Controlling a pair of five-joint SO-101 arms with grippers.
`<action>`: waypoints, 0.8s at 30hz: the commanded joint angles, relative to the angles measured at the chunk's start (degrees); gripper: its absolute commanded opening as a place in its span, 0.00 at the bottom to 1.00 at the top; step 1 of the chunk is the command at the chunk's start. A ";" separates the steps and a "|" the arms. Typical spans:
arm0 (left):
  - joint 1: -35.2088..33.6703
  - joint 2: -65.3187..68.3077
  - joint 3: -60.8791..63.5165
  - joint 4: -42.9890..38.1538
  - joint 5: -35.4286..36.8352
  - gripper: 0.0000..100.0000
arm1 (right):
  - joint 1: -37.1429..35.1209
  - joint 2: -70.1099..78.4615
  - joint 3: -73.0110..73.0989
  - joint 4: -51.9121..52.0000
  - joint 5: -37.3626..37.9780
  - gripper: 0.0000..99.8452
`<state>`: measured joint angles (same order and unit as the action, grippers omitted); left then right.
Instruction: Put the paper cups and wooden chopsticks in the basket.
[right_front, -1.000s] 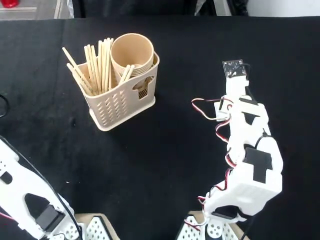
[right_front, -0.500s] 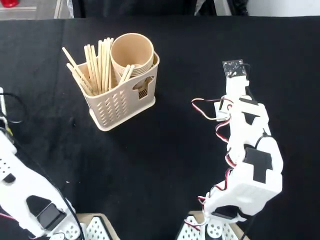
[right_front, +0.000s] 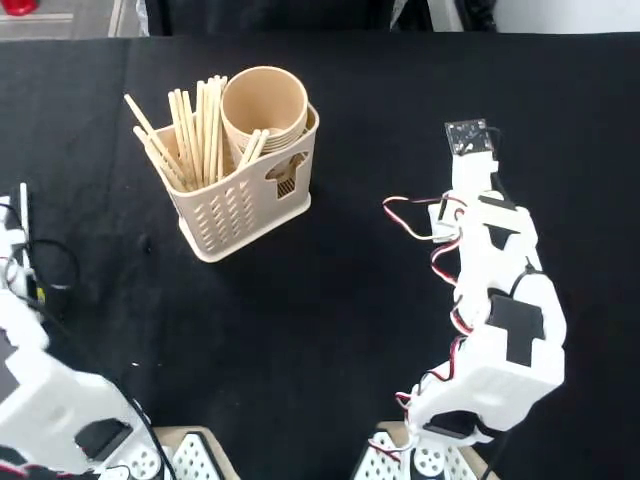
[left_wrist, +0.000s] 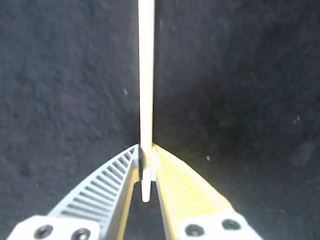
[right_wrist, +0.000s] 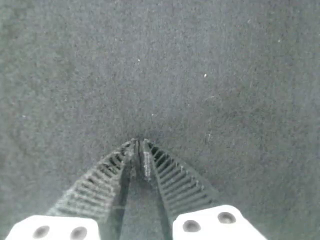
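A cream slotted basket (right_front: 245, 205) stands at the table's far left and holds a stack of paper cups (right_front: 264, 102) beside several wooden chopsticks (right_front: 190, 130). At the left edge of the table my left gripper (left_wrist: 146, 156) is shut on one wooden chopstick (left_wrist: 146, 75), which sticks out ahead of the fingertips over the black cloth. From above, that chopstick (right_front: 23, 215) lies well to the left of the basket. My right gripper (right_wrist: 139, 148) is shut on nothing, low over bare cloth, and its arm (right_front: 490, 250) is stretched along the right side.
A black cloth (right_front: 330, 300) covers the table. Red, white and black wires (right_front: 415, 225) loop out beside the right arm. The arms' bases (right_front: 400, 460) sit at the near edge.
My left gripper has moved in from the left, bringing the chopstick into the high view. The right arm and the basket have not moved.
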<state>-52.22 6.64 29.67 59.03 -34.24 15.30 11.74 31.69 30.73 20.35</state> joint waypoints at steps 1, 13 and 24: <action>1.10 -11.25 8.75 -3.52 2.11 0.03 | 0.35 -3.38 -0.31 0.09 0.62 0.01; 1.36 -19.43 -1.36 2.29 15.30 0.31 | 0.44 -3.38 -0.31 0.18 0.62 0.01; 3.74 -4.66 -20.26 -1.14 15.74 0.23 | 0.53 -3.38 -0.31 0.18 0.62 0.01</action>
<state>-49.41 -3.91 18.59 58.33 -19.30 15.30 11.74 31.69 30.73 20.35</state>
